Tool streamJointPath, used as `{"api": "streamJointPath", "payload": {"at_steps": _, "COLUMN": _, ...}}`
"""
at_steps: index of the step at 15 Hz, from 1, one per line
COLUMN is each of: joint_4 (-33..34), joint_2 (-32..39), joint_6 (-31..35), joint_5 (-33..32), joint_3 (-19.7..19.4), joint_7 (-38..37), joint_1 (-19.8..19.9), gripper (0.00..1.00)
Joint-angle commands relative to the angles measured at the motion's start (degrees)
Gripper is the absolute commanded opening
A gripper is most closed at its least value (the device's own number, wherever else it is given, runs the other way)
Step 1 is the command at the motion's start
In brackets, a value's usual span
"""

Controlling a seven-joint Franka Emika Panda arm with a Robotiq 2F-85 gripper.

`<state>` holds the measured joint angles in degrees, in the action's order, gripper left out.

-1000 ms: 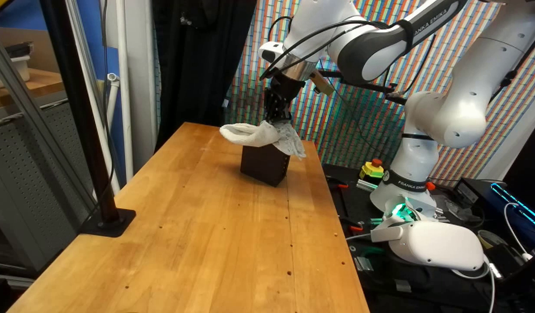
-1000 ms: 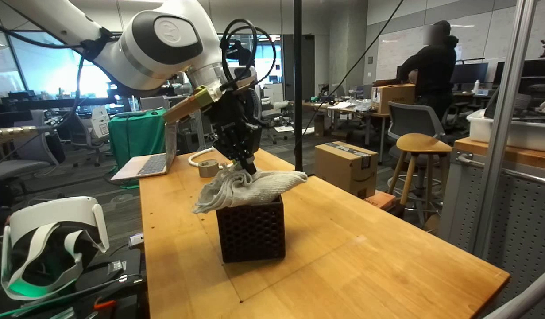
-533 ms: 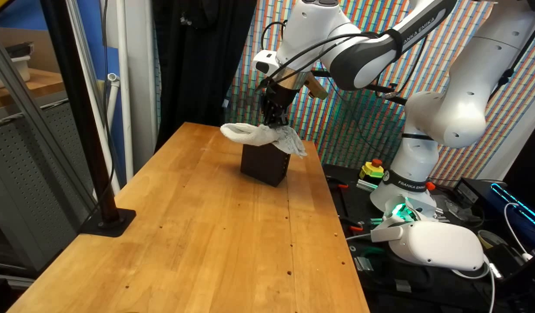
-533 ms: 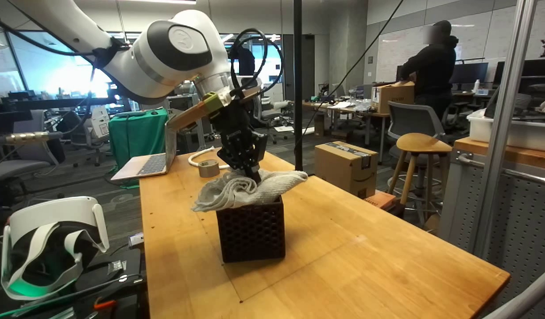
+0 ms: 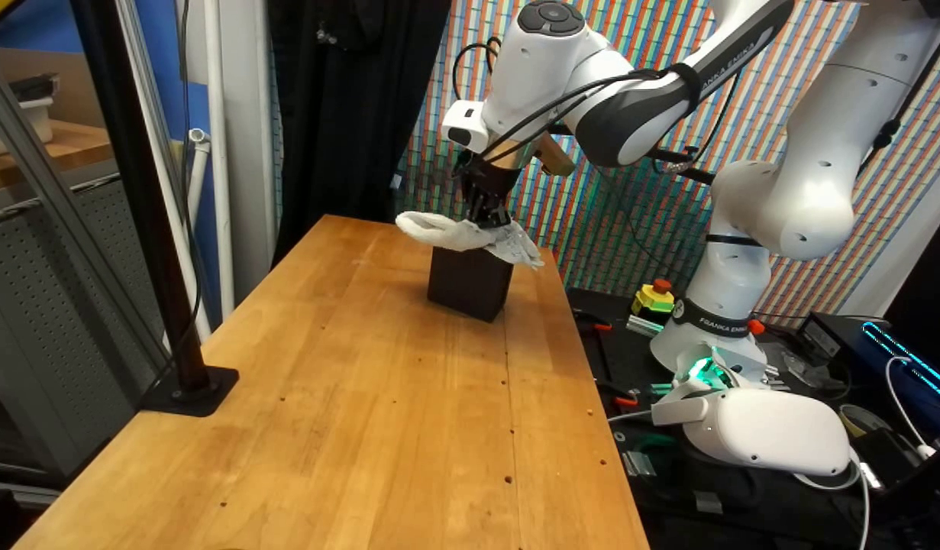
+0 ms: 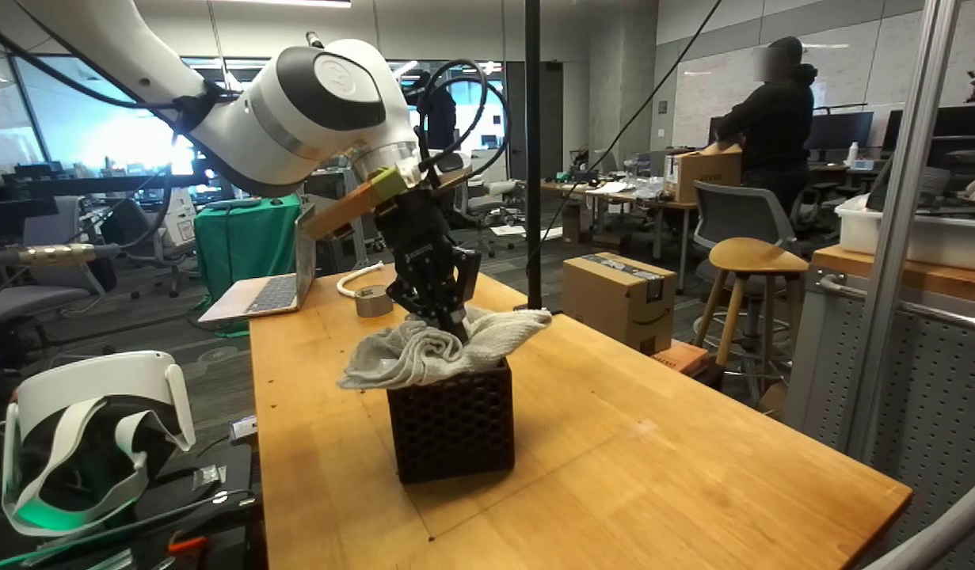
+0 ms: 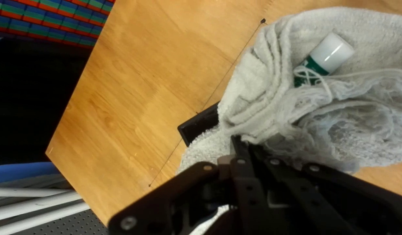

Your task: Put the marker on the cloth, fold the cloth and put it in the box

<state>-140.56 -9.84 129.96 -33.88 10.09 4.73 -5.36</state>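
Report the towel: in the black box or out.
Not fully in: the towel lies bunched across the black box, reaching past its sides in both exterior views; cannot tell if any dips inside.

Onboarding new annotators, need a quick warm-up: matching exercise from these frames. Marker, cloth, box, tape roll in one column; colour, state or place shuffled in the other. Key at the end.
Things
1. marker
2. cloth
3. box
4. tape roll

Descriptions
A. black, with a honeycomb-patterned side
B. off-white, bunched into folds
C. brownish, on the table near the laptop
D. green and white, partly covered

Pairs: 1-D, 2-B, 3-A, 4-C
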Motion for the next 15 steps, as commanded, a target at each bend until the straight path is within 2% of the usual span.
{"api": "streamJointPath", "payload": {"at_steps": 1, "joint_4": 0.99, "joint_2": 1.98, "joint_6": -1.37, "joint_5": -0.9, "joint_3": -0.13, "joint_7": 0.2, "joint_1": -0.69, "gripper": 0.07}}
{"api": "streamJointPath", "payload": {"at_steps": 6, "joint_4": 0.65, "joint_2": 3.42, "joint_6": -0.88, "joint_5": 0.13, "joint_3": -0.13, "joint_7": 0.9, "joint_1": -1.18, "gripper": 0.06}}
{"api": "streamJointPath", "payload": {"at_steps": 11, "joint_4": -0.38, "joint_2": 9.64, "joint_6": 2.31, "joint_5": 2.43, "joint_3": 0.5, "joint_7": -0.45, "joint_1": -2.62, "gripper": 0.06}}
{"api": "streamJointPath", "payload": {"at_steps": 15, "joint_4": 0.71, "joint_2": 12.21, "joint_6": 1.73, "joint_5": 2.86, "joint_3": 1.03, "joint_7": -0.79, "joint_1": -3.54, "gripper": 0.07}}
